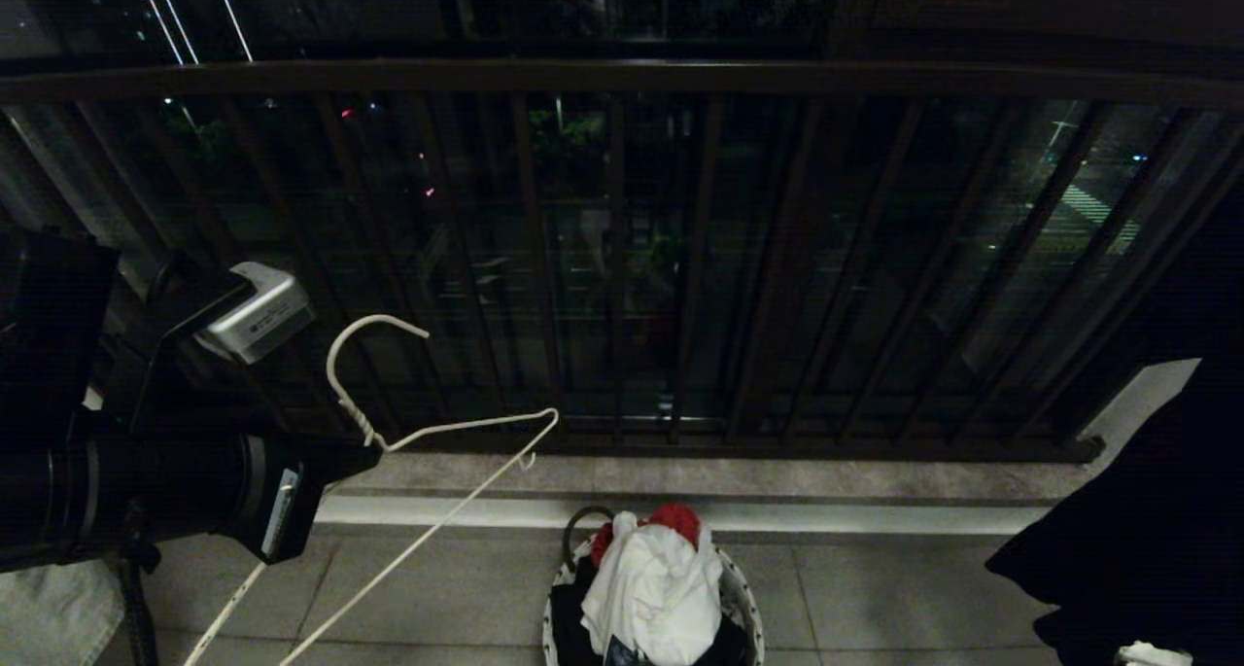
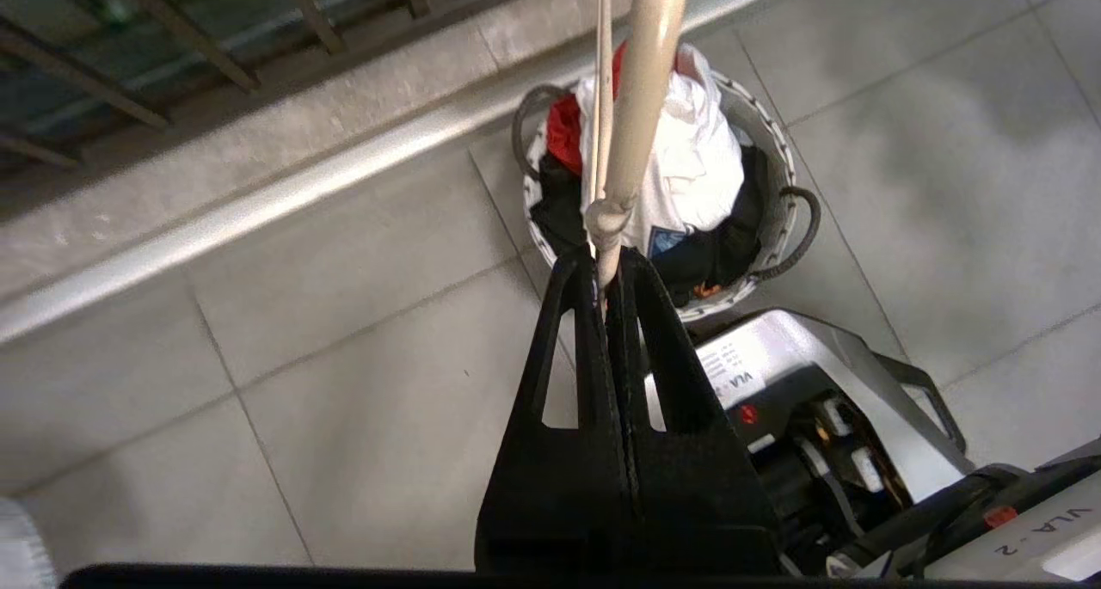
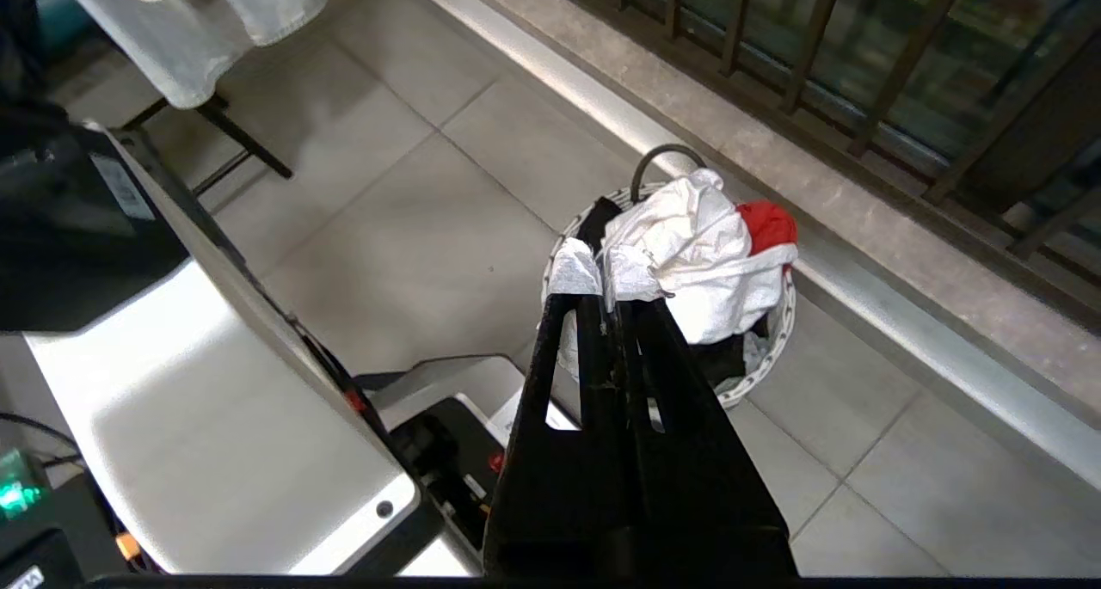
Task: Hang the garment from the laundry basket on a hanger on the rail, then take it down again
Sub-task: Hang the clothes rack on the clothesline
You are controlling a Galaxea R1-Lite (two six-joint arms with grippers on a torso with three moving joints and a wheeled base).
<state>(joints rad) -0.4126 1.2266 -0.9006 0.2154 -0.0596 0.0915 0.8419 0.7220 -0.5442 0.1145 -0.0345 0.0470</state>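
My left gripper is shut on the twisted neck of the thin white wire hanger. In the head view it holds the hanger up at the left, hook upward, above the floor. The laundry basket stands on the tiles below the window. The white garment lies heaped on top of it, a corner of its blue print showing. My right gripper is shut with nothing between its white-padded fingertips. It hovers above the basket, on its near side, apart from the garment. The rail is out of view.
A red cloth and dark clothes share the basket. The dark brown window railing and a stone ledge run behind it. A black garment hangs at the right. My own base is close by the basket.
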